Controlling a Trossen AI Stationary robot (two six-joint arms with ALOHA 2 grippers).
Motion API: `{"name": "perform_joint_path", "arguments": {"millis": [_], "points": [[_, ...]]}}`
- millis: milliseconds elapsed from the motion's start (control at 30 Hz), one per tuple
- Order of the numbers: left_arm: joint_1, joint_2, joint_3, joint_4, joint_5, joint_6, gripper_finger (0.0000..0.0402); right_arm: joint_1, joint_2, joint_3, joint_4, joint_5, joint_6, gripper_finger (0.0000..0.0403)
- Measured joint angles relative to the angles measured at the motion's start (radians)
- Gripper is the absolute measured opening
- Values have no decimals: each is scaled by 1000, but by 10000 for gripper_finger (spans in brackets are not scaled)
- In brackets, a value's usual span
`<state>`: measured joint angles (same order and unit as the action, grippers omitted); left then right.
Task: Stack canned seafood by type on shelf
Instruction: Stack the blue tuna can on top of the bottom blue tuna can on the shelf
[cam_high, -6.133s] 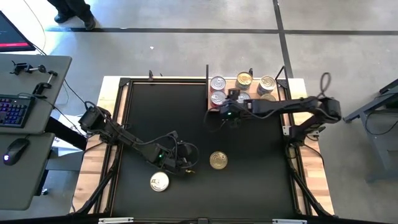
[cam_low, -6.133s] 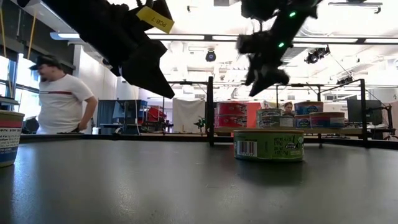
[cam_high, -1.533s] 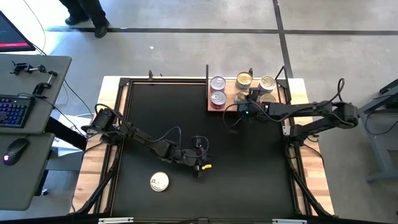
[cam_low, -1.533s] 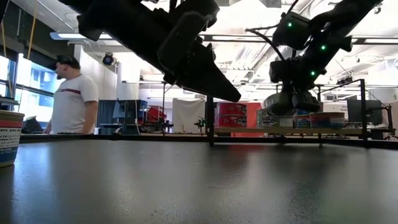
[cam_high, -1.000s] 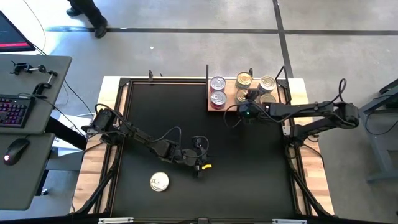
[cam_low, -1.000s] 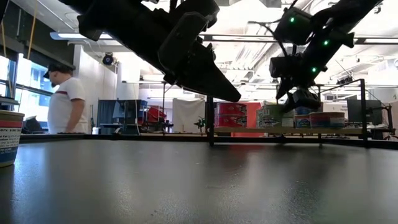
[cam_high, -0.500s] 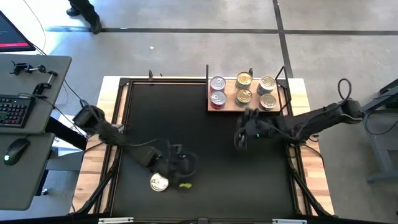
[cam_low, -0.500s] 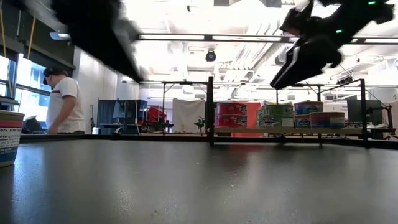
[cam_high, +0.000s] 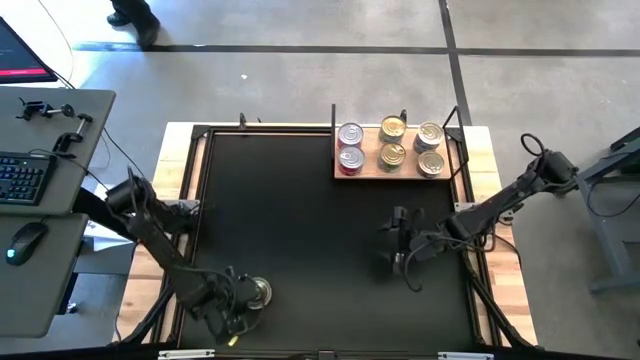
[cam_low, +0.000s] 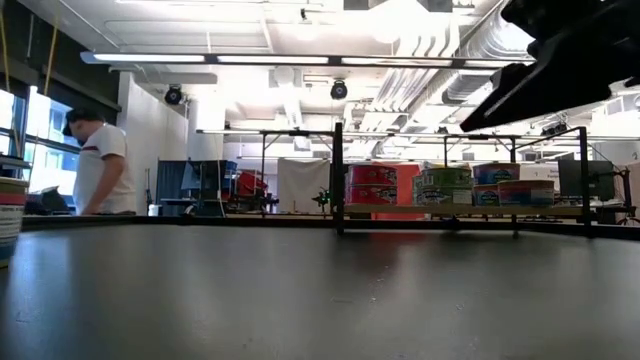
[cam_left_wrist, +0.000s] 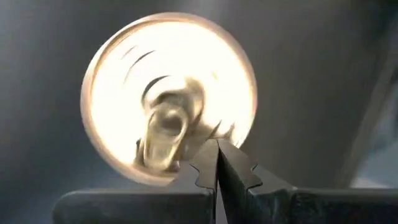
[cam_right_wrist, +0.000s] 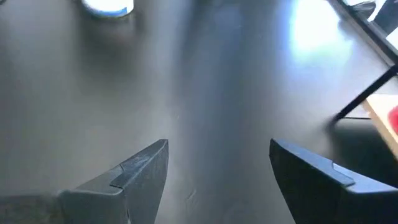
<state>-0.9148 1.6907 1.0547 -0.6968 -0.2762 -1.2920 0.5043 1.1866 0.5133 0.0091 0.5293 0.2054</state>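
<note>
step: we go for the last loose can (cam_high: 258, 292) | left gripper (cam_high: 240, 318) clenched empty beside it | right gripper (cam_high: 392, 238) released | next: we spread, straddle it

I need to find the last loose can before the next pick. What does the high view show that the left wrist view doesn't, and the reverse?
Only the high view shows the shelf at the table's far edge with six cans, the right gripper empty over bare black mat, and the loose can near the mat's front left edge.

Only the left wrist view shows the can's gold lid with its pull tab and the left gripper with fingers pressed together, holding nothing.

Both show that can with the left gripper right beside it.
</note>
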Motion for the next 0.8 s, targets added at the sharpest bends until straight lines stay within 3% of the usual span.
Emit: {"name": "perform_joint_path", "arguments": {"millis": [167,300,333,400,500,567,800], "points": [[34,82,4,184,-123,88,0,1,0,0,18,33,-4,270],[164,137,-8,355,-449,360,0,-7,0,0,18,37,-7,270],[206,143,-9,429,-483,455,0,-7,0,0,18,38,-7,270],[272,133,8,531,-454,625,0,-7,0,0,18,37,-1,270],[334,127,37,535,-301,784,0,1,0,0,17,37,11,270],[353,130,43,498,-261,866,0,2,8,0,21,37,23,270],[374,130,37,406,-368,1069,32,7,101,0,54,64,89,270]]}}
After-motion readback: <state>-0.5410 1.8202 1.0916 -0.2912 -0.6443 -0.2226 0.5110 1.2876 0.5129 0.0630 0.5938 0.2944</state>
